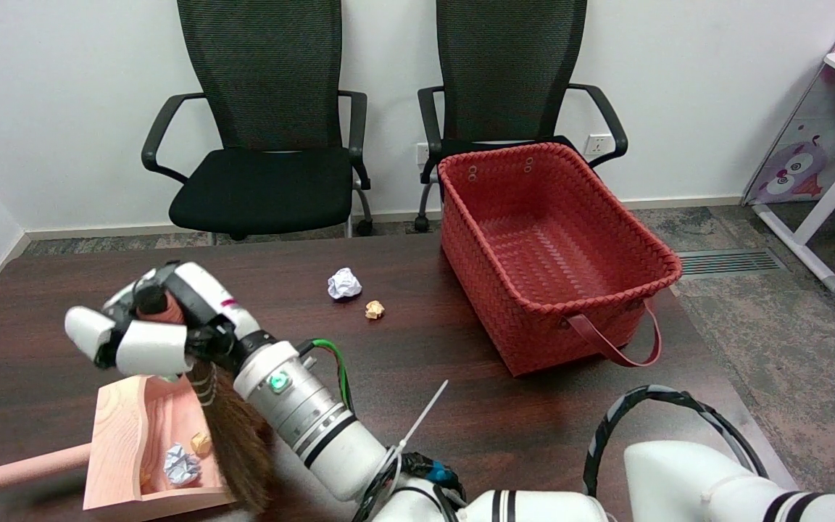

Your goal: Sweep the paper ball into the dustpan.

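One dustpan (pixel 124 435) handle points left, lengthwise.

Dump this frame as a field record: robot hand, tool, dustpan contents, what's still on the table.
robot hand: right robot hand grips brush handle, above dustpan
brush: brown bristles hang down at dustpan's right edge
dustpan: pink dustpan holds white paper ball and tan paper ball
loose on table: white paper ball, small tan paper ball
basket: red woven basket, empty

wooden dustpan (pixel 124 435), woven basket (pixel 591 319), crumpled paper ball (pixel 343 283)
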